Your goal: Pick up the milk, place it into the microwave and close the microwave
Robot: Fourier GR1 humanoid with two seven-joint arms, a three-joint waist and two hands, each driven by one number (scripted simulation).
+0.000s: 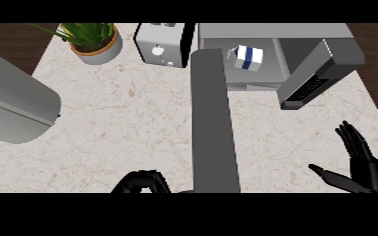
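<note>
Inside the microwave [295, 35], the milk shows beside the open door; right hand [358, 167] splayed open.

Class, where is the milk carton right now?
In the head view, the milk carton sits upper right inside the open microwave, right of the toaster.

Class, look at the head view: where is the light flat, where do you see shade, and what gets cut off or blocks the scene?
Head view: the marble counter is lit evenly, without glare; the microwave interior around the milk is shaded grey; the grey open microwave door blocks the middle; the right robot hand is cut by the right edge, the left robot hand by the bottom.
</note>
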